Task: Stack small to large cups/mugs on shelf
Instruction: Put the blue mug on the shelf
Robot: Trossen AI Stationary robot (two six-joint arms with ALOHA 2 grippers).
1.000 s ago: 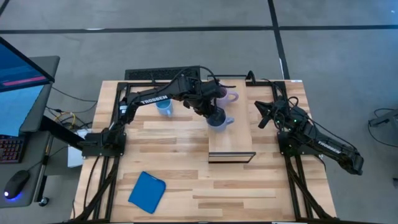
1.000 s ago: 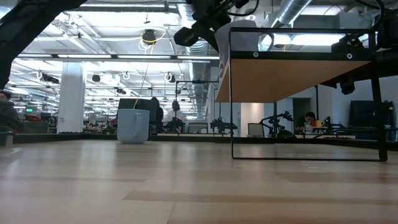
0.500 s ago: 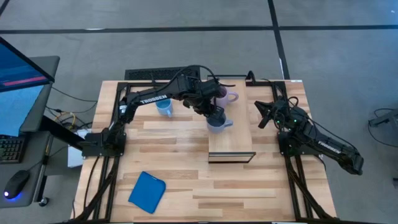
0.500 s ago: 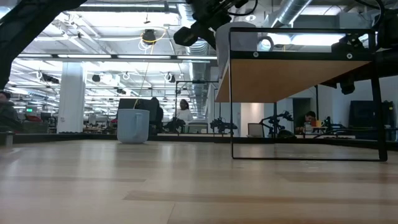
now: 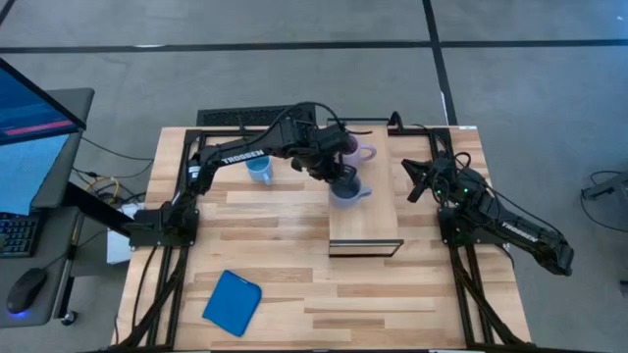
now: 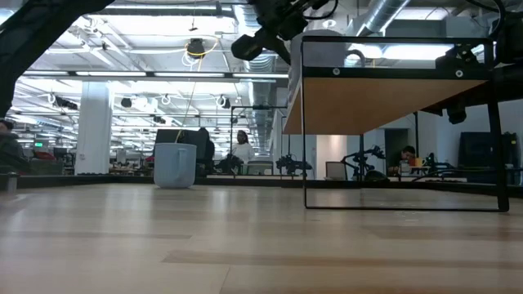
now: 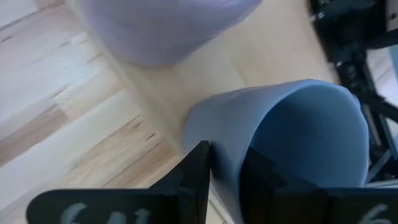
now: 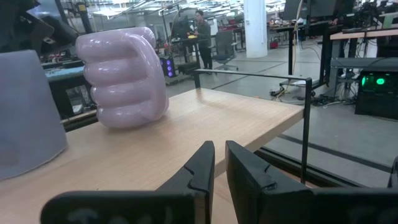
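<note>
Grey-blue mug (image 5: 345, 189): dull matte finish, sits at the left edge of the shelf (image 5: 367, 211), upright, mouth open upward, handle pointing right across the board. Left wrist view shows its wall tapering, wider at the rim.

Left gripper (image 5: 337, 176) over the mug; fingers (image 7: 194, 180) pinch the near rim, one outside the wall, one inside.

Pale purple mug (image 5: 359, 152) stands farther back on the same shelf, near the grey-blue one; glossy, bulging ribbed side in the right wrist view, handle toward the right.

Bright light blue mug (image 5: 259, 170) on the tabletop (image 5: 275, 235), left of the shelf, well apart, upright.

Shelf runs front to back, light wood on a dark frame.

Right gripper (image 5: 412, 180) waits right of the shelf, fingers nearly together, holding nothing.
</note>
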